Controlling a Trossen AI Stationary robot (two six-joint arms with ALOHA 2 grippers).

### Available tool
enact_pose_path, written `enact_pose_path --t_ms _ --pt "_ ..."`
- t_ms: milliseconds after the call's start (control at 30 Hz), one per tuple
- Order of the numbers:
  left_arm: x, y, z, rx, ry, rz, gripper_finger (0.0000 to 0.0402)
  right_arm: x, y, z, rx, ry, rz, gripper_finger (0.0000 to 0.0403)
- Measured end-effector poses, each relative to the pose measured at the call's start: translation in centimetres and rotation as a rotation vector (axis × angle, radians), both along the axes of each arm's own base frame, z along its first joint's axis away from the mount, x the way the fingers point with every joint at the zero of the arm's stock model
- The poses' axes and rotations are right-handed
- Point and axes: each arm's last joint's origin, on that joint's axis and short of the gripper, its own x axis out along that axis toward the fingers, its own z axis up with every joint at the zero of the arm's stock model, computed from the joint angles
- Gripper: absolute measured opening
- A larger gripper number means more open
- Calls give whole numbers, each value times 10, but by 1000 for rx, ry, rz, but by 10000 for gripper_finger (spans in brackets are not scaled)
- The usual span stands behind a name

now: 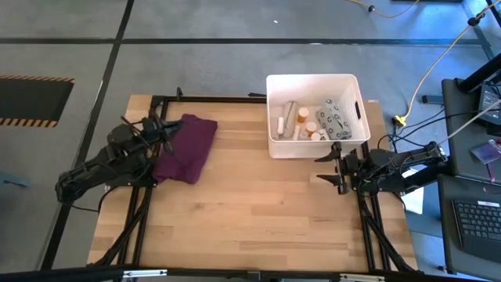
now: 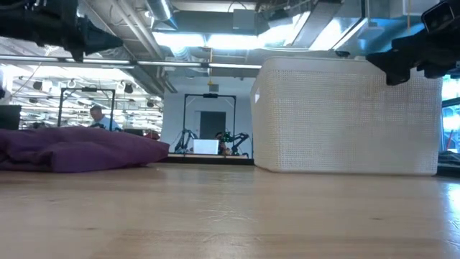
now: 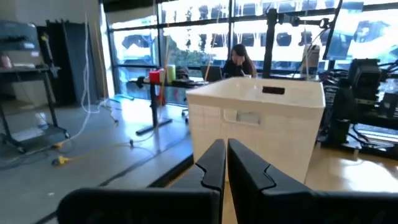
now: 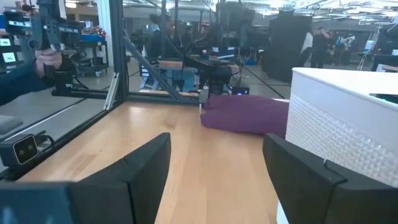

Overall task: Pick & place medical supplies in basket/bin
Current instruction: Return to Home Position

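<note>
The white bin (image 1: pixel 313 81) stands near the table's far right, its woven wall (image 2: pixel 345 119) filling the right part of the low view. Inside lie the medical supplies: a grey patterned pouch (image 1: pixel 335 117), white bottles (image 1: pixel 282 125) and small orange-topped pieces (image 1: pixel 304 116). My right gripper (image 1: pixel 329 172) hovers open just near of the bin, raised off the table, with the bin (image 4: pixel 348 137) beside its fingers. My left gripper (image 1: pixel 163 133) is shut (image 3: pixel 226 158) and raised above the left edge of the purple cloth (image 1: pixel 186 147), pointing toward the bin (image 3: pixel 261 118).
The purple folded cloth (image 2: pixel 79 147) lies flat on the table's far left part. Bare wood stretches across the middle and near side (image 1: pixel 250 219). Black frame rails run along the table's edges (image 1: pixel 141 227). People show in the room beyond.
</note>
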Motion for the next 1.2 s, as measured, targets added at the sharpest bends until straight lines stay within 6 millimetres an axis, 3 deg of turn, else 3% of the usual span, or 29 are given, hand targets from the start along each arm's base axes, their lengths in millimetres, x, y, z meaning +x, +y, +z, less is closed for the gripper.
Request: enact_pose_path --t_ms 167,533,1033,1200 --pt "8 4 -31 -33 -13 -5 11 0 0 0 -2 -1 0 257" --pt "13 9 -56 -76 14 59 11 0 0 0 17 -2 1 257" --pt "15 11 -63 0 71 101 12 0 0 0 -66 -5 -4 257" --pt "15 11 -63 -48 39 97 11 0 0 0 -59 -4 -4 257"
